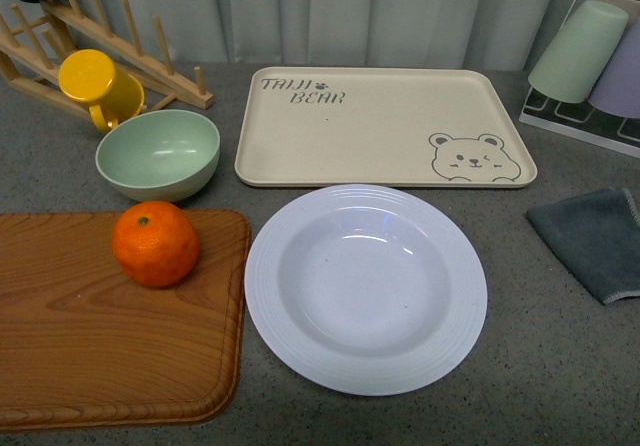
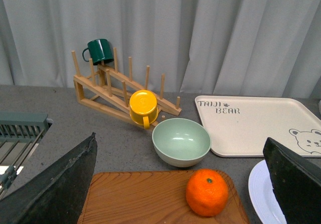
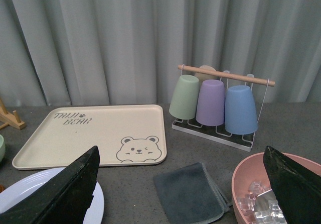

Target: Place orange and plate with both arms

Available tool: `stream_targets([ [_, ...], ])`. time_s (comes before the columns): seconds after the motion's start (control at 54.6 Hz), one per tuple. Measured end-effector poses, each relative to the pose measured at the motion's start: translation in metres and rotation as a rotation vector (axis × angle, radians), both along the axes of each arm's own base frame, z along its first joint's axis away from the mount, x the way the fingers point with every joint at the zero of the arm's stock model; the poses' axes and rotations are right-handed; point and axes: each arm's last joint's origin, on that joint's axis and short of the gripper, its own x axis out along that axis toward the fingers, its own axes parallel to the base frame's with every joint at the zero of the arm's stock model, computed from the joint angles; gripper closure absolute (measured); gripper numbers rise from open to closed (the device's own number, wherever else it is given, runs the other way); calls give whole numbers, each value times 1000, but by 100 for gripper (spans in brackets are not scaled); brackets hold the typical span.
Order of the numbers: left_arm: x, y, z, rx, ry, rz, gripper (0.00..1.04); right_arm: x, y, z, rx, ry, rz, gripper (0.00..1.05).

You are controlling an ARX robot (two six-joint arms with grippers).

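- left wrist view: the left pincer [image 2: 179, 136] is released, its black fingers [image 2: 60, 184] spread wide with nothing between them.
- the orange [image 2: 206, 192] sits on the board [image 2: 145, 199], ahead of and below this pincer. it falls inside the gap between the fingers but off-centre, toward the finger on the plate's side.
- beyond the orange, farther from the pincer, stands the bowl [image 1: 158, 153], near the fruit but apart from it.
- right wrist view: the right pincer [image 3: 181, 148] is also released and holds nothing. the cloth [image 3: 190, 194] lies straight ahead of it, between its fingers.
- the plate [image 3: 22, 186] lies flat on the table [image 3: 135, 184], off to this pincer's left. it is partly hidden behind the finger on that side, so only an arc of rim shows.
- front view: neither arm shows. orange and plate rest near each other without touching, and the tray [image 1: 380, 126] is just beyond the plate.
- judgement: the left arm is nearer the orange and the right arm nearer the plate, so each should take its own.
- the orange is round with no long axis, so any finger heading will do. the left pincer likely needs a small shift toward the plate's side, then a drop from above to stay clear of the bowl.
- the plate lies flat, so only its rim offers a hold. the right pincer would have to travel left and bite the near edge, and the glossy rim may slip.
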Motion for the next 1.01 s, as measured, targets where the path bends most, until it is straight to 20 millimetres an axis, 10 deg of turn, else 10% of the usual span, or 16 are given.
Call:
stream_targets([
  [1.008, 0, 0, 0, 0, 0, 0, 6, 0, 0, 0, 0, 0, 0, 9],
])
